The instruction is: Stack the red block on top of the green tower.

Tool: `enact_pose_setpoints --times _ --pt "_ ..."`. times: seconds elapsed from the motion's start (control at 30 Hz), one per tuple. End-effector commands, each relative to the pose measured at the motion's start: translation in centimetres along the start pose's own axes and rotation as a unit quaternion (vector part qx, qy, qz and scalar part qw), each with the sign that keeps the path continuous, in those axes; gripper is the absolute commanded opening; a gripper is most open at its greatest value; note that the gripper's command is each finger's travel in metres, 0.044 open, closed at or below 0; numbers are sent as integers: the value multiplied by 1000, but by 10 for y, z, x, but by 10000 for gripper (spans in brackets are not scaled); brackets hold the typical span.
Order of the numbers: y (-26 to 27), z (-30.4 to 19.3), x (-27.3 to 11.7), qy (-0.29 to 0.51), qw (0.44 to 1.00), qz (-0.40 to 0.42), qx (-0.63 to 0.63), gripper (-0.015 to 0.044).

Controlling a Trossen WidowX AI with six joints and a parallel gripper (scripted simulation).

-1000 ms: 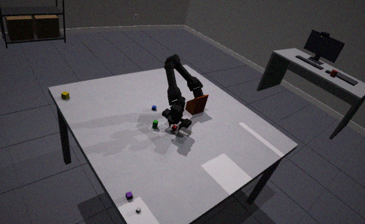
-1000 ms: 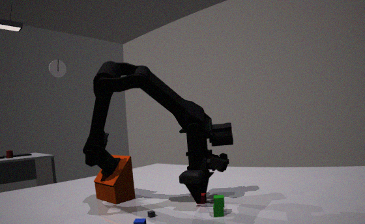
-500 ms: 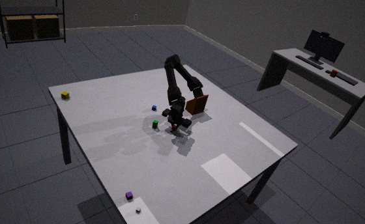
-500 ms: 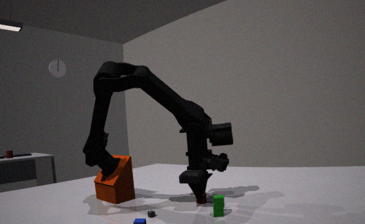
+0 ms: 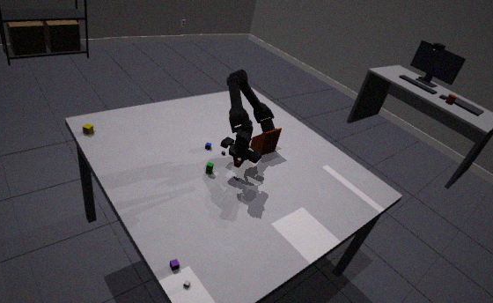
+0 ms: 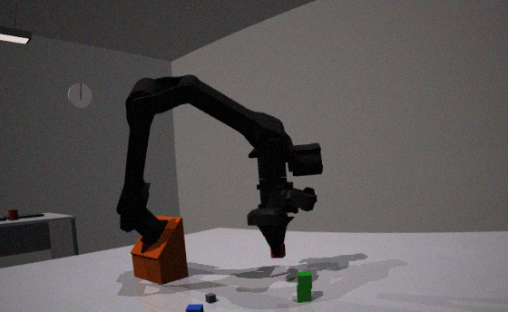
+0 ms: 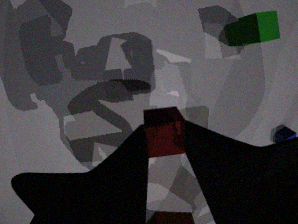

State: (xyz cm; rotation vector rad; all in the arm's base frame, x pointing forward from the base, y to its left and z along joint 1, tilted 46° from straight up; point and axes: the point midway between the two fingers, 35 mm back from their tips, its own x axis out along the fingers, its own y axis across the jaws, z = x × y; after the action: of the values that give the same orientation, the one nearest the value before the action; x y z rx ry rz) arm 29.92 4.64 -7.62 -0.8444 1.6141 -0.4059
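From my side camera, the black parallel-jaw gripper (image 6: 277, 250) points straight down, clamped on the small red block (image 6: 278, 251), which hangs above the pale grey table (image 6: 431, 272). The two-block green tower (image 6: 304, 287) stands upright nearer the camera, apart from the gripper. The arm rises from an orange wedge-shaped base (image 6: 161, 257).

Showing a smooth, pale table top (image 5: 163, 207), faintly glossy, catching soft shadows and a dim reflection near the orange base (image 6: 160, 256). Looking like matt black plastic on the arm (image 6: 213, 109) and gripper (image 6: 277, 247), with no shine along the links. Appearing flat and matt, like painted plastic, on the red block (image 7: 164, 132), green tower (image 6: 304, 287), blue cube (image 5: 208, 145), yellow cube (image 5: 88, 129) and purple cube (image 5: 174, 264). Giving a wood-like brown on the shelf boxes (image 5: 44, 36).
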Motion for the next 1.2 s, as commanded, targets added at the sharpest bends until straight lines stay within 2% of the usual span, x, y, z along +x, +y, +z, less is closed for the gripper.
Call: enact_pose_setpoints --times 0.0,0.3,0.63,1.17 --pt "1 0 -22 0 1000 3 2 0" --pt "1 0 -60 0 1000 4 2 0" --pt "-2 3 -61 0 1000 4 2 0" --pt "-71 56 -63 -2 1000 5 3 0"
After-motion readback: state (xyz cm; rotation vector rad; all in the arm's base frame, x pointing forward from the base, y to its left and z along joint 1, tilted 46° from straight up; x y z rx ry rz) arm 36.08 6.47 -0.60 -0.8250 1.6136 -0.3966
